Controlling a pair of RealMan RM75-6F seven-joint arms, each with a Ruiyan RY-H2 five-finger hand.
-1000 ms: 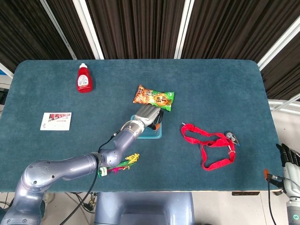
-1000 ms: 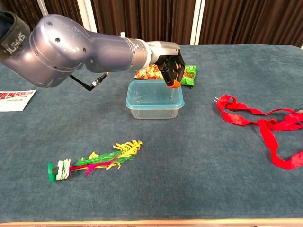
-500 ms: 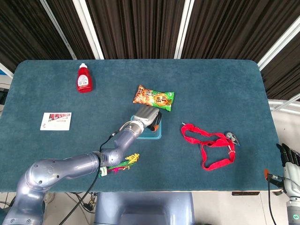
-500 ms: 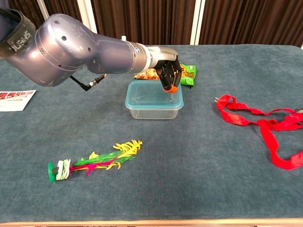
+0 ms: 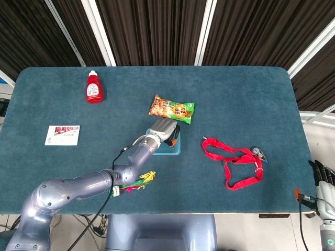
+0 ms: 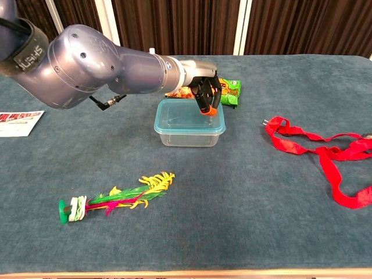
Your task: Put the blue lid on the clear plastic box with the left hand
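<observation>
at the tabletop's left edge we see a card (image 5: 62, 134), and toward the far left corner a red bottle (image 5: 93, 87). a feather toy (image 6: 113, 200) lies near the front edge, left of centre.

in the middle of the tabletop stands the box (image 6: 189, 122), and the lid (image 6: 189, 114) already sits on it, its blue rim level all round as far as the chest view shows. our left hand (image 6: 205, 93) is over the lid's far right part, fingers curled downward with the tips at or just above the lid; we cannot tell whether they touch it, and they clamp on nothing that we can see. just behind the box lies a snack bag (image 5: 171, 109).

we judge the task nearly done: the lid is placed, and what may be left is a press to seat it, then lifting the hand clear.

further right a red strap (image 5: 233, 161) lies well apart from the box. our right hand (image 5: 323, 183) shows off the tabletop's front right corner, fingers pointing up; how far they spread we cannot tell.
</observation>
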